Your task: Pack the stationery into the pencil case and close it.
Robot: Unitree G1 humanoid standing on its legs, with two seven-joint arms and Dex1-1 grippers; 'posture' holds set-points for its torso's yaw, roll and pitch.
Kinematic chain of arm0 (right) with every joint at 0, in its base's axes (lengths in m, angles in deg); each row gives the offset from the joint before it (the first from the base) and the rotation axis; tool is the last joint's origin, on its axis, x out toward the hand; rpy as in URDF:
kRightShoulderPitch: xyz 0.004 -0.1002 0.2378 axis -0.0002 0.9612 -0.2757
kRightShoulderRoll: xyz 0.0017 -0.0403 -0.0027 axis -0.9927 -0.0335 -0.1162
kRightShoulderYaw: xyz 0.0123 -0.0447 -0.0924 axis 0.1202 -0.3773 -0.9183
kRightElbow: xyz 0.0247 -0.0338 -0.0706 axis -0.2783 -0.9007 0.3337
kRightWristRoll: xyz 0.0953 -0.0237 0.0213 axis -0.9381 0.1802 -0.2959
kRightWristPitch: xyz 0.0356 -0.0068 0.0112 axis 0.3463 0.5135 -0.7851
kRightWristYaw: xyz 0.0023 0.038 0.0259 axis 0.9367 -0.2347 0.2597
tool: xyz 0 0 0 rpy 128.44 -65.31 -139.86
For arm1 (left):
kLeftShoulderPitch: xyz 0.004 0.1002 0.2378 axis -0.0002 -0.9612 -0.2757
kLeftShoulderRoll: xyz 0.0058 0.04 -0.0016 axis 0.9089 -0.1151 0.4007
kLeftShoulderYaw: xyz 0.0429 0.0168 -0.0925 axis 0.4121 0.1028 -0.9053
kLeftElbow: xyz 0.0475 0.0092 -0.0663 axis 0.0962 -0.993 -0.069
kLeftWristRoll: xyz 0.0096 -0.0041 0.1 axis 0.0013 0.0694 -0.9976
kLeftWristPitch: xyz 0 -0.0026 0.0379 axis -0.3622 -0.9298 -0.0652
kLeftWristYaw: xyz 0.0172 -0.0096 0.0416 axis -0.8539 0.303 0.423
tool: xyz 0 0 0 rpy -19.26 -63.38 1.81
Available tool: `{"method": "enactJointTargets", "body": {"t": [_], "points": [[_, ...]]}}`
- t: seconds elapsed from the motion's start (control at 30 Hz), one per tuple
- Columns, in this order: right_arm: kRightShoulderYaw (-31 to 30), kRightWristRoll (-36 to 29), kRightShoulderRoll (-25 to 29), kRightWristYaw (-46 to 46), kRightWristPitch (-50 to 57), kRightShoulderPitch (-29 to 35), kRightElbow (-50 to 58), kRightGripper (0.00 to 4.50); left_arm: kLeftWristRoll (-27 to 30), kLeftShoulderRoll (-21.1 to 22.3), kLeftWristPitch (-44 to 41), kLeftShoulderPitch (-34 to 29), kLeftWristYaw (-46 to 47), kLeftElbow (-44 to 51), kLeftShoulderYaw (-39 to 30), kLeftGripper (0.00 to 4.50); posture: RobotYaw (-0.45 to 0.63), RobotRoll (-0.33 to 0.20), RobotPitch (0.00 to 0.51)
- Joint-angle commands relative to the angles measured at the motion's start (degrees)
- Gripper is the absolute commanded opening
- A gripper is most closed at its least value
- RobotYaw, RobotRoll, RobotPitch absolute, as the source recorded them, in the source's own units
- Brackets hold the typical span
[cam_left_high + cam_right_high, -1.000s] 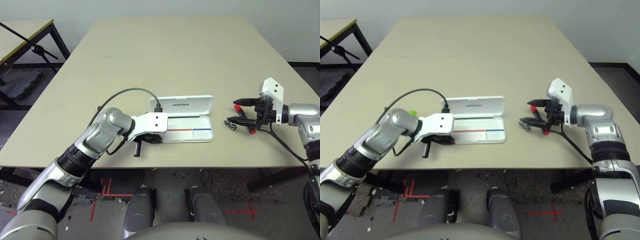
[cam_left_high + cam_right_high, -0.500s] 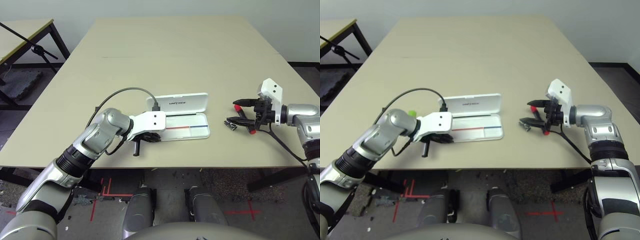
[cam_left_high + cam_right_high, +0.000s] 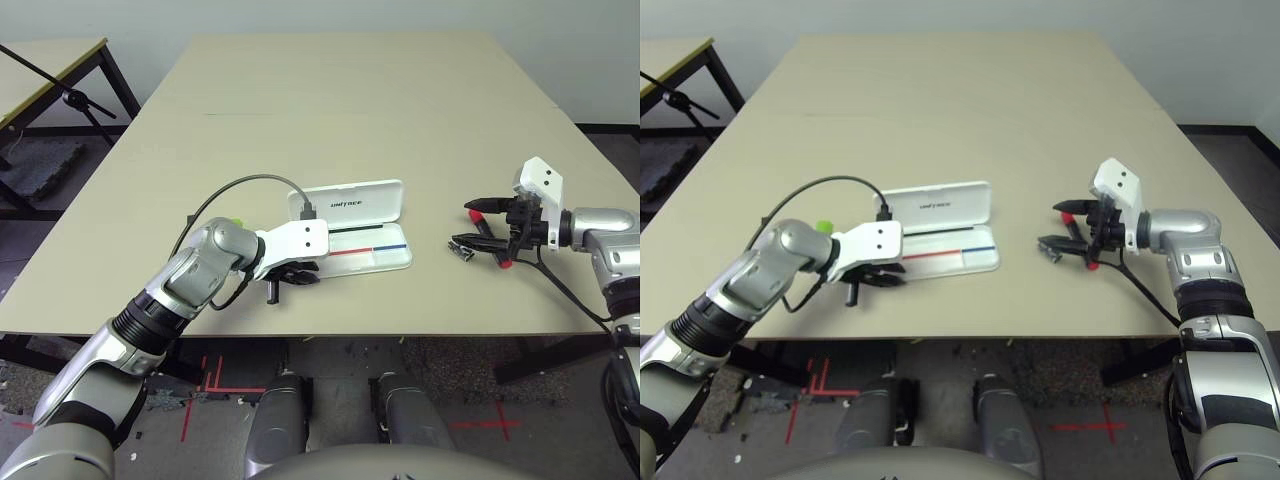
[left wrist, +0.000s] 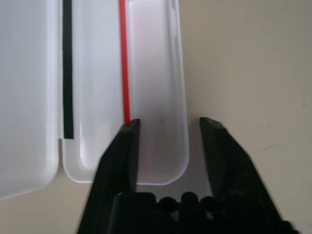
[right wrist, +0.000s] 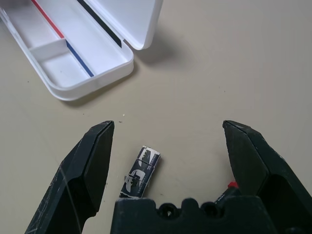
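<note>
Left gripper (image 4: 165, 127) straddles the open pencil case's (image 3: 385, 258) front wall, unclenched; right gripper (image 5: 168, 134) gapes above the eraser (image 5: 141, 170).

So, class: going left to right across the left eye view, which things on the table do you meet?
Lime-green highlighter → left gripper → pencil case → black-and-white eraser → right gripper, fingers open.
</note>
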State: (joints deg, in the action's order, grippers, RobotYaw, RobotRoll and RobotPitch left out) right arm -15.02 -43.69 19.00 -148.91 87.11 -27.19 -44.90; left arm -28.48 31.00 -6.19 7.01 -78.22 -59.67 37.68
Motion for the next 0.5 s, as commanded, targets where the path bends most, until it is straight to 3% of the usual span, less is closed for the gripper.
{"method": "enactJointTargets", "body": {"t": [0.03, 0.1, 0.5], "points": [[-0.62, 0.4, -0.06, -0.15, -0.35, -0.45, -0.24, 4.5, -0.02, 0.65, 2.27, 0.39, -0.29, 1.73, -1.14, 3.78, 0.03, 0.0, 0.05], [-0.57, 0.36, 0.0, -0.13, -0.26, -0.39, -0.11, 4.5, 0.72, 1.04, 2.84, 0.26, -0.72, 3.23, -2.02, 4.47, 0.03, 0.0, 0.05], [4.01, -4.89, 1.9, 1.13, 6.15, 1.13, 5.45, 4.5, 9.1, 4.61, 5.24, -0.86, -2.19, 12.56, -12.33, 4.47, 0.02, 0.0, 0.057]]}}
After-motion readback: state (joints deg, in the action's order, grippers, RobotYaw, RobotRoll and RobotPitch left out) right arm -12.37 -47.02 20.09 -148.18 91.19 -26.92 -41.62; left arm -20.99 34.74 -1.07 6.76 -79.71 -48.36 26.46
